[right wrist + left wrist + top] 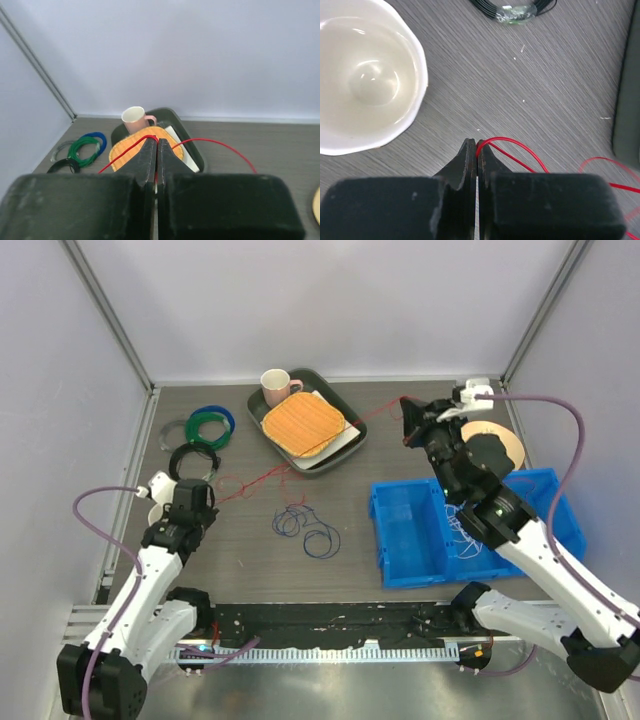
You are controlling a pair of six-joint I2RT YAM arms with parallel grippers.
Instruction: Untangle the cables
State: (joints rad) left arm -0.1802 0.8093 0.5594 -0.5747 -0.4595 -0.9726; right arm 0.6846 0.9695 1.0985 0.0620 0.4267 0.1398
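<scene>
A thin red cable (262, 476) runs slackly from my left gripper (207, 498) across the dark tray to my right gripper (407, 423). The left gripper (477, 145) is low over the table and shut on one end of the red cable (520, 147). The right gripper (156, 140) is raised at the back right and shut on the same cable (220, 144). A blue cable (305, 525) lies in loose loops mid-table. A white cable (462, 532) lies tangled in the blue bin.
A dark tray (345, 405) holds an orange cloth (302, 423) and a pink mug (275, 386). Green and blue coils (212, 424) and a black coil (190, 458) lie at the left. A white bowl (365, 75) sits beside the left gripper. The blue bin (400, 540) and a wooden disc (505, 443) are at the right.
</scene>
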